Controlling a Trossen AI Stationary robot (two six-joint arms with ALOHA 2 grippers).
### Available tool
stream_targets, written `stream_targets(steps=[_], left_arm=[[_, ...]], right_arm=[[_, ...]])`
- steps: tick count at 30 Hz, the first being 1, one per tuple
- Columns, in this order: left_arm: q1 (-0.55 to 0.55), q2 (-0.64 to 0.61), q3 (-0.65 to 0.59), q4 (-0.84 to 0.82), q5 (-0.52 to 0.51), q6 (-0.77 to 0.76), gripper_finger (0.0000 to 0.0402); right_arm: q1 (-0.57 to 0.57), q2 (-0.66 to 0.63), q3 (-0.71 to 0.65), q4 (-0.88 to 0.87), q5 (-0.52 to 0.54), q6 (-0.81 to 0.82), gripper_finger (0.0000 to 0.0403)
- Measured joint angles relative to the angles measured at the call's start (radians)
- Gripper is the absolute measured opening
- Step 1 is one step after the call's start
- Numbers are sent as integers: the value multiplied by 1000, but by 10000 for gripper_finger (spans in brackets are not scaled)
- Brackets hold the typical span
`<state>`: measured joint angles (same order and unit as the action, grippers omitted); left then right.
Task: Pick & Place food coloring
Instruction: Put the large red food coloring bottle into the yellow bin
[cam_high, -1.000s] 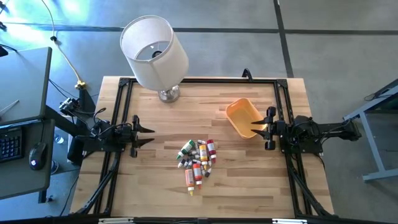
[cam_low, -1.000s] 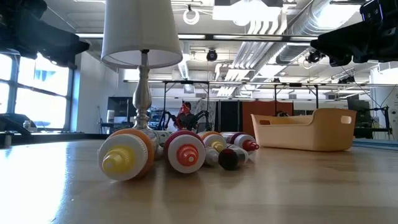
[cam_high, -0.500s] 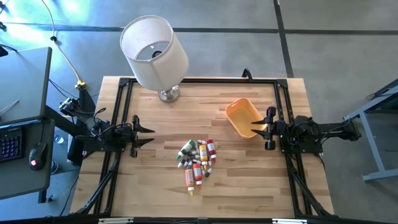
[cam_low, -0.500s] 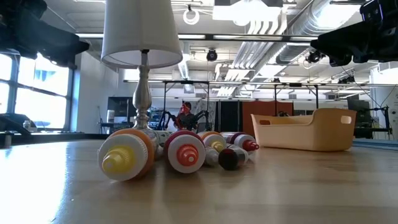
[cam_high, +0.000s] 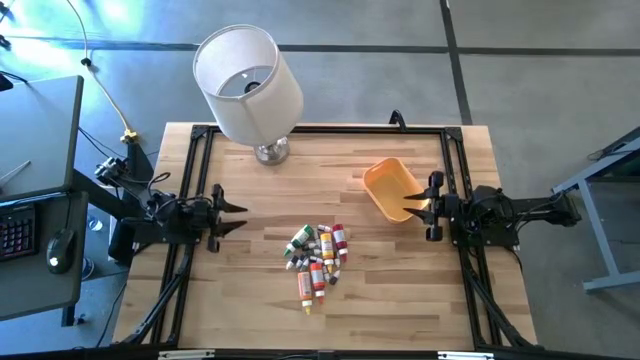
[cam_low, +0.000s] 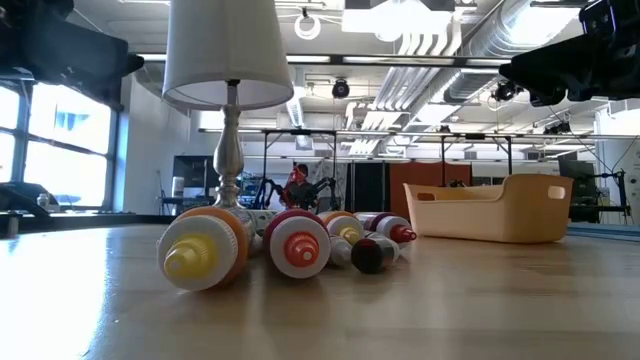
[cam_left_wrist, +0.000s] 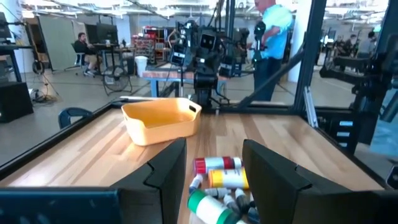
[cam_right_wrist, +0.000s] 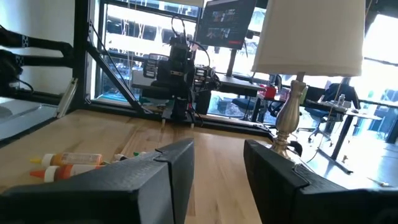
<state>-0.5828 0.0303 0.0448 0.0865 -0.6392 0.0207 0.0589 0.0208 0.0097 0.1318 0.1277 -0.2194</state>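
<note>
The food coloring bottles (cam_high: 318, 258) lie on their sides in a loose pile at the middle of the wooden table, also shown in the low view (cam_low: 290, 240) and the left wrist view (cam_left_wrist: 217, 180). An orange bowl (cam_high: 390, 188) stands on the table to the pile's far right. My left gripper (cam_high: 232, 218) hovers open at the table's left, pointing level toward the pile, with nothing between its fingers (cam_left_wrist: 214, 149). My right gripper (cam_high: 412, 203) hovers open at the right, beside and above the bowl's rim, with nothing between its fingers (cam_right_wrist: 217, 146).
A table lamp with a white shade (cam_high: 248, 85) stands at the far left of the table, its metal base (cam_high: 270, 152) on the wood. A black frame (cam_high: 320, 130) runs around the table's edges. Bare wood lies in front of the pile toward the near edge.
</note>
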Motion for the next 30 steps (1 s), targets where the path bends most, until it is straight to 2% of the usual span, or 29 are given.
stream_targets(steps=[5, 11, 12, 14, 16, 17, 21, 24, 27, 30], left_arm=[[0, 0, 0, 22, -32, 8, 156], [0, 0, 1, 44, -197, 62, 156], [0, 0, 1, 44, -228, 61, 156], [0, 0, 1, 42, -278, 55, 156], [0, 0, 2, 34, -286, 41, 156], [0, 0, 2, 20, -283, 23, 156], [0, 0, 2, -50, -289, -70, 156], [0, 0, 2, -65, -328, -80, 156], [0, 0, 2, -62, -348, -105, 156], [0, 0, 2, -60, -334, -108, 156]], right_arm=[[0, 0, 0, -3, 48, -200, 133], [0, 0, 0, 4, 59, -222, 133], [0, 0, 0, 15, 53, -200, 133], [2, 0, 0, 37, -9, -35, 133], [2, 0, 0, 57, -94, 157, 133], [2, 0, 0, 76, -114, 180, 133], [2, 5, 0, 203, -111, 192, 133], [2, 5, 0, 271, -84, 146, 133], [2, 6, 0, 267, -56, 83, 133], [2, 6, 0, 253, -57, 86, 133]])
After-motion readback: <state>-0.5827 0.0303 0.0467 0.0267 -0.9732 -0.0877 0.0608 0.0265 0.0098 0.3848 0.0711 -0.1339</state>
